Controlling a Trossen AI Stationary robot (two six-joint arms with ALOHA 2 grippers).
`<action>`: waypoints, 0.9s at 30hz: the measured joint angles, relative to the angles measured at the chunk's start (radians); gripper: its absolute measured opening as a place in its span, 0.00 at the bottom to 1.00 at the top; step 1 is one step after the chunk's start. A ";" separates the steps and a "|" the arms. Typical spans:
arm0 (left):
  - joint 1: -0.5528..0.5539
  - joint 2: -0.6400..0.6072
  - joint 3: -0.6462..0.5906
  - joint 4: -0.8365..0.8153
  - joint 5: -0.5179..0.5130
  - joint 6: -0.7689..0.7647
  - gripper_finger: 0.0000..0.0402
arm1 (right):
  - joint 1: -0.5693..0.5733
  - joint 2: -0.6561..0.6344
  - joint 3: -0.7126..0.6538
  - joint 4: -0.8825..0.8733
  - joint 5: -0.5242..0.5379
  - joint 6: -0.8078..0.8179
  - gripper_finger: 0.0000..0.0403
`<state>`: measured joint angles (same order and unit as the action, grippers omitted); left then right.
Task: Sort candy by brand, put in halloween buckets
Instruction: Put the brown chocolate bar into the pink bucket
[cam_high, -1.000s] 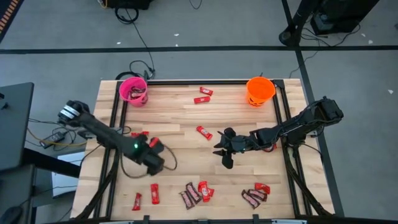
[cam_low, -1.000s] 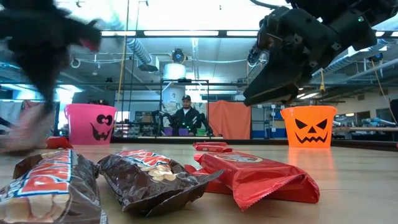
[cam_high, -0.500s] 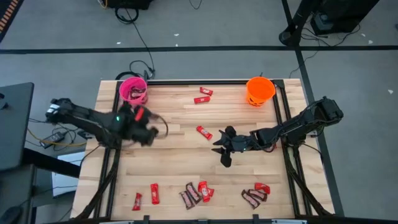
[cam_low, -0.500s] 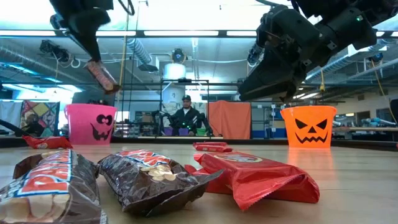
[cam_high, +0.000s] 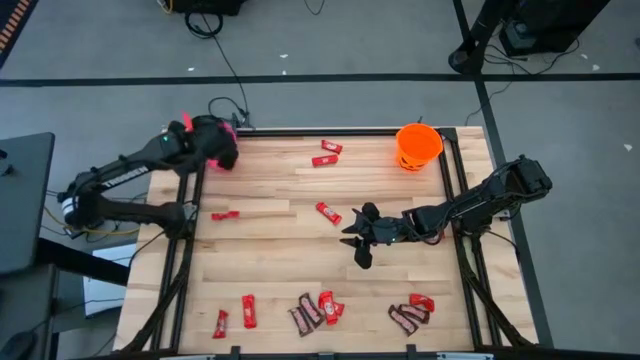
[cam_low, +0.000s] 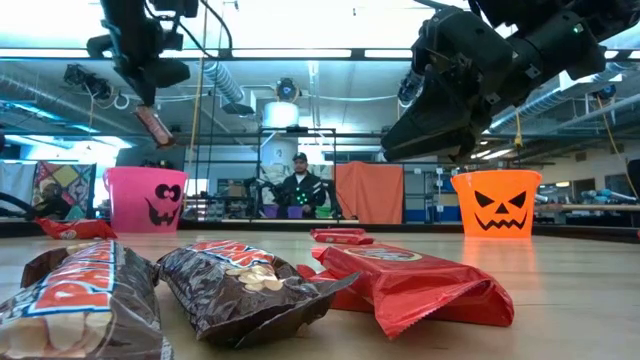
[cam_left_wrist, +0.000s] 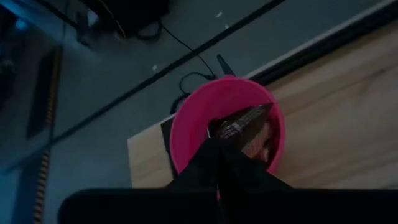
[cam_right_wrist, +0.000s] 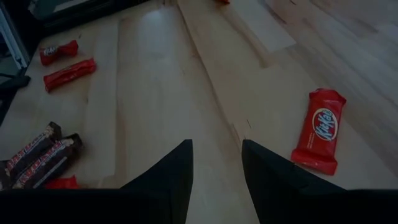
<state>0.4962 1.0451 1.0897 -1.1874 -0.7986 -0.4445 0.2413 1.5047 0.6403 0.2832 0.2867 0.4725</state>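
Observation:
My left gripper (cam_high: 218, 150) hangs over the pink bucket (cam_left_wrist: 186, 124) at the table's far left corner, shut on a dark brown candy bar (cam_low: 155, 125). The bucket (cam_low: 145, 200) stands on its base. My right gripper (cam_high: 358, 240) is open above the table's middle, with bare wood between its fingers (cam_right_wrist: 180, 168). A red candy bar (cam_right_wrist: 320, 130) lies flat just beyond it. The orange bucket (cam_high: 418, 145) stands at the far right. More red and brown candy (cam_high: 315, 310) lies along the near edge. My left gripper pinches one end of the brown bar (cam_left_wrist: 229, 129) between its two fingers, which slant down from above. The bar sticks out past the fingertips and hangs tilted (cam_low: 160, 130), lifted clear, over the pink bucket's opening.
Two red bars (cam_high: 327, 153) lie at the far middle and one (cam_high: 225, 215) near the left edge. Brown and red bars (cam_high: 410, 315) lie near the front right, with two more red ones (cam_high: 235, 315) at the front left. A black frame (cam_high: 455, 180) borders the table.
My left gripper has swung from the table's left middle up and toward the far edge until it is over the pink bucket. It has turned on the way. The brown bar has gone with it, lifted clear of the table.

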 joint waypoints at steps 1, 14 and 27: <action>0.043 0.002 0.000 0.030 0.038 0.028 0.00 | 0.000 0.000 0.000 0.000 0.000 0.000 0.37; 0.312 0.098 -0.096 0.226 0.081 0.116 0.08 | 0.019 0.000 0.000 -0.024 0.016 -0.003 0.37; 0.133 -0.060 -0.182 0.383 0.386 0.229 0.35 | -0.016 -0.053 0.080 -0.516 -0.203 0.140 0.38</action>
<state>0.6295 0.9854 0.9073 -0.8047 -0.4129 -0.2154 0.2249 1.4520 0.7200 -0.2323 0.0837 0.6122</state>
